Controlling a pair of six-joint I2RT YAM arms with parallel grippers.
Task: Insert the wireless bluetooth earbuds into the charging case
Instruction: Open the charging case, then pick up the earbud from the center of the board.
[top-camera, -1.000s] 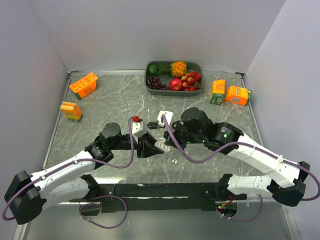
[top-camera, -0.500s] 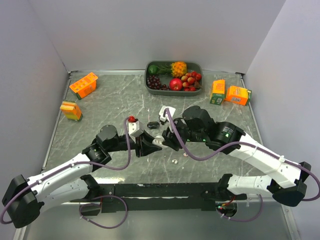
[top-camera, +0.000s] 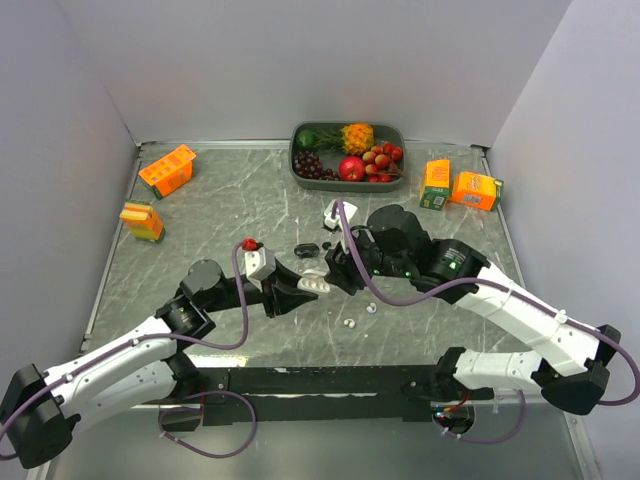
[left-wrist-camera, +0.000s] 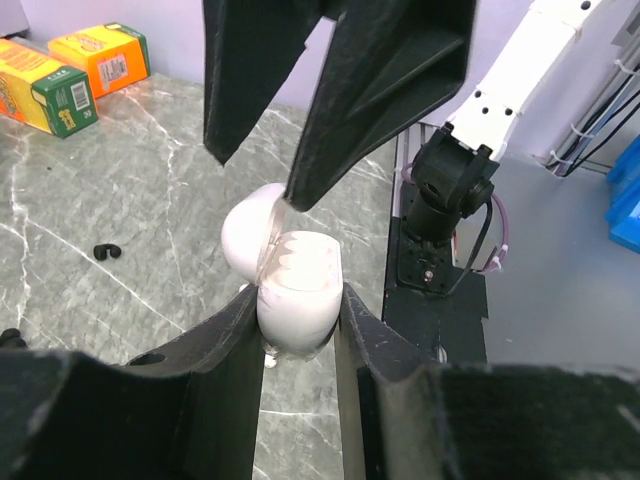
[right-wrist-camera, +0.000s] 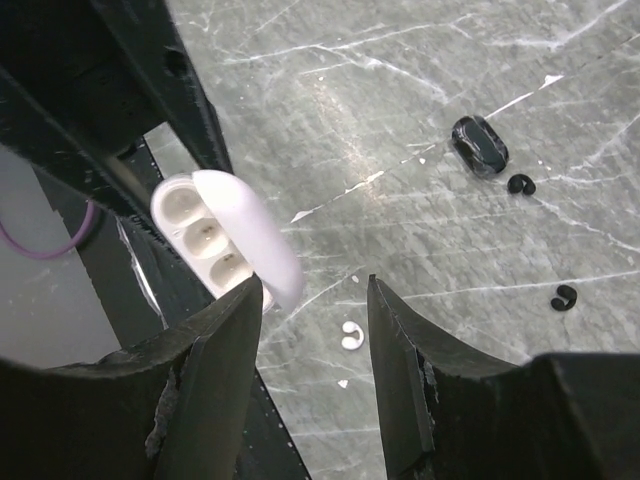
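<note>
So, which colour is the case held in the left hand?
White case, clearest in the left wrist view.

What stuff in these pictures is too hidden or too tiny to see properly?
Left wrist view: the wells of the white charging case, hidden behind its own wall and raised lid.
Top view: the white earbuds, too small to tell which way they lie.
Top view: the black case, too small and dark to tell open from closed.

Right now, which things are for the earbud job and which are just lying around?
For the job: white charging case, white earbud, black earbuds, black case.
Just lying about: fruit tray, orange cartons.
</note>
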